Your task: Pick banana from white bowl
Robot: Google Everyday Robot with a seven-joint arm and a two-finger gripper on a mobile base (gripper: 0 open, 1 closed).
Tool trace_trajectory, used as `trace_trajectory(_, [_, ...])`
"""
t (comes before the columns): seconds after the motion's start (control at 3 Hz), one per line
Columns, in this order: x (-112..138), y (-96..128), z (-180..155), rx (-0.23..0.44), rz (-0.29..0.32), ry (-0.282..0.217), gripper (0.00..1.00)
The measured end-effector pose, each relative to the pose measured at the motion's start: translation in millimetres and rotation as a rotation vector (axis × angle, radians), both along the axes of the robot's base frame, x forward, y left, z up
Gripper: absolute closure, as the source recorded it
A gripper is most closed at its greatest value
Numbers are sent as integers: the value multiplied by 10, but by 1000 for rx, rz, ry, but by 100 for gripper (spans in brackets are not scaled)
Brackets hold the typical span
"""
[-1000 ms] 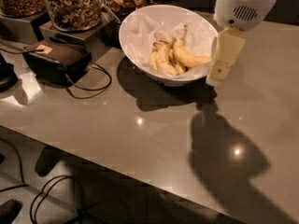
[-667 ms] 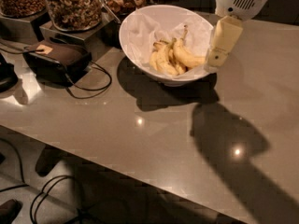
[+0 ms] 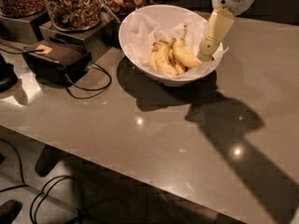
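Note:
The white bowl (image 3: 140, 31) stands at the back middle of the counter, lined with crinkled white paper. In it lies the long yellow banana (image 3: 185, 57), curved, with its thin stem pointing up and back. Left of it lies a bunch of smaller bananas (image 3: 161, 60). My gripper (image 3: 204, 55) comes down from the upper right, pale yellow under a white wrist. Its tip is inside the bowl's right rim, right next to the long banana's right end. I cannot tell whether it touches the banana.
Clear glass jars of nuts (image 3: 74, 6) stand on metal stands at the back left. A dark box (image 3: 58, 59) with a black cable (image 3: 91, 87) lies left of the bowl. The counter's front edge (image 3: 117, 162) runs diagonally, with cables on the floor below.
The gripper has moved left from beside the bowl's right rim to inside the bowl, next to the long banana. The bowl and bananas have not moved.

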State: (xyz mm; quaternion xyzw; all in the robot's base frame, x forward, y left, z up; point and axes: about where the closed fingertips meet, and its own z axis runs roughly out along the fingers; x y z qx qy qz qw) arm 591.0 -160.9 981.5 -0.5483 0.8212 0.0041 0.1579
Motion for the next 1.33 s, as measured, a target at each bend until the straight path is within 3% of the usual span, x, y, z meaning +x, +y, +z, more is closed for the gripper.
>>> trace_trajectory(0.33, [135,29,-80,26,-24,26,12])
trace_trajectory(0.67, [221,50,-124,42,-39,38,12])
trace_trajectory(1.33, [493,26,-434,83,-119,113,40])
